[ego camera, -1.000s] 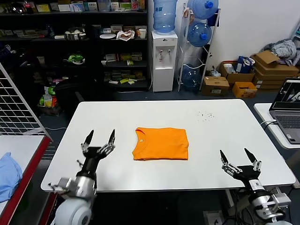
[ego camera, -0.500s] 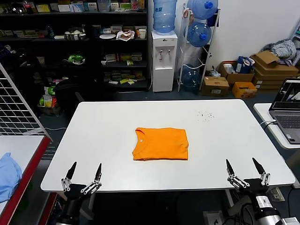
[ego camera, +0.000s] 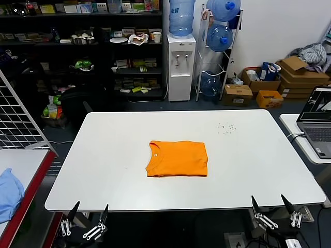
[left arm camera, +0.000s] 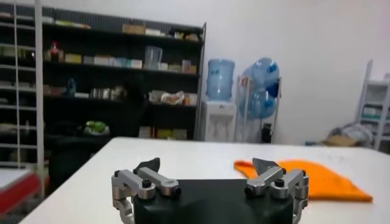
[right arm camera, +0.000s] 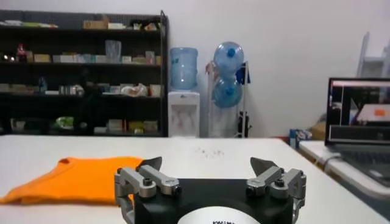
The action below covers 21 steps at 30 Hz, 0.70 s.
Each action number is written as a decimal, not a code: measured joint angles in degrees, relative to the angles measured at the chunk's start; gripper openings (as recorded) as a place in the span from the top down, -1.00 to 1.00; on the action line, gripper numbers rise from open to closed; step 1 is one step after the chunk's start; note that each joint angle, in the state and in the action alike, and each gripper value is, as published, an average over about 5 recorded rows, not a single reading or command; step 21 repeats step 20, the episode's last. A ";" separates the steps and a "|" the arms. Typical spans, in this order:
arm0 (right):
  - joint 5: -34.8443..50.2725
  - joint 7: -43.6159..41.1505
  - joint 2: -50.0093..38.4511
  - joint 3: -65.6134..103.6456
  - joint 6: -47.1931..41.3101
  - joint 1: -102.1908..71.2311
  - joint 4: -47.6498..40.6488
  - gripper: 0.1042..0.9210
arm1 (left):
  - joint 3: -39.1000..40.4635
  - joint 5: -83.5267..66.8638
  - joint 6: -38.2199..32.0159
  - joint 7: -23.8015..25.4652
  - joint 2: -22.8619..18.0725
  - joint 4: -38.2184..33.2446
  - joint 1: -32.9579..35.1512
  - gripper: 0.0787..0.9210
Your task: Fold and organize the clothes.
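From my head, I see the orange T-shirt [ego camera: 177, 158] lying folded into a neat rectangle in the middle of the white desk [ego camera: 258, 155], neck band toward the left. My left hand [ego camera: 89, 214] hangs just below the near edge of the desk at its left corner, fingers spread wide and holding nothing. My right hand [ego camera: 269, 206] sits the same way below the near edge at the right corner, also wide and empty. Both are well apart from the T-shirt. A laptop [ego camera: 318, 124] stands on a second desk to the far right.

From my left wrist, the left hand [left arm camera: 207, 167] is wide, with the T-shirt [left arm camera: 317, 179] flat on the desk beyond it.

From my right wrist, the right hand [right arm camera: 207, 165] is wide too, with the T-shirt [right arm camera: 73, 178] lying beyond it and the laptop [right arm camera: 358, 115] off to the side.
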 measured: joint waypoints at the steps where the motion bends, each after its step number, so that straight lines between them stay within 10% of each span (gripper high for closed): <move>1: 0.01 0.07 0.07 -0.16 0.05 -0.76 -0.15 -1.00 | -0.08 -0.06 0.47 -0.26 0.14 -0.12 0.71 -1.00; 21: -1.75 0.89 1.44 -2.05 0.18 -9.24 -2.55 -1.00 | -1.88 -2.43 6.06 -2.95 0.67 -1.24 8.27 -1.00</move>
